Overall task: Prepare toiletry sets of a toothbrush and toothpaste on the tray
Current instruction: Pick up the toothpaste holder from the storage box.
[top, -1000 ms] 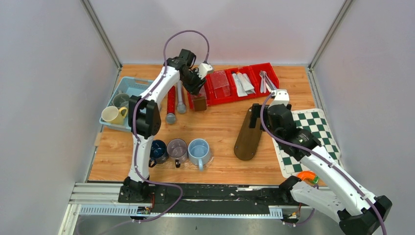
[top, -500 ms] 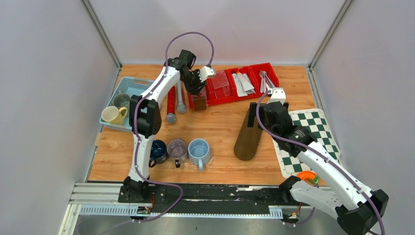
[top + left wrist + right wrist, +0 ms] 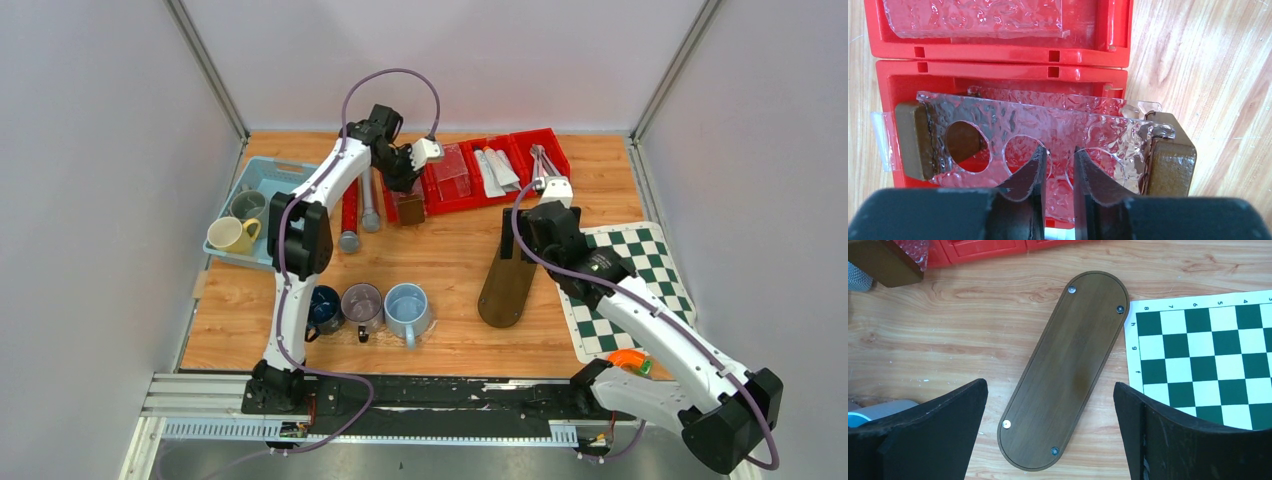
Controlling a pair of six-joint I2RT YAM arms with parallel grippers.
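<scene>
Left gripper (image 3: 1058, 161) at a slit over clear holed sheet (image 3: 1058, 119) covering red bin (image 3: 998, 75) — grip cannot be told, right gripper (image 3: 1049, 387) spread wide above tray (image 3: 1068, 355), chessboard (image 3: 1208, 355) alongside.

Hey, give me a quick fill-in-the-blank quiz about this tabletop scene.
The right gripper hangs ___ above the oval brown wooden tray.
The green-and-white chequered mat lies to the robot's ___ of the tray.
___ ceramic mugs stand in a row near the arm bases.
White toothpaste tubes lie in a ___ plastic bin.
Missing: open, right, three, red.
</scene>
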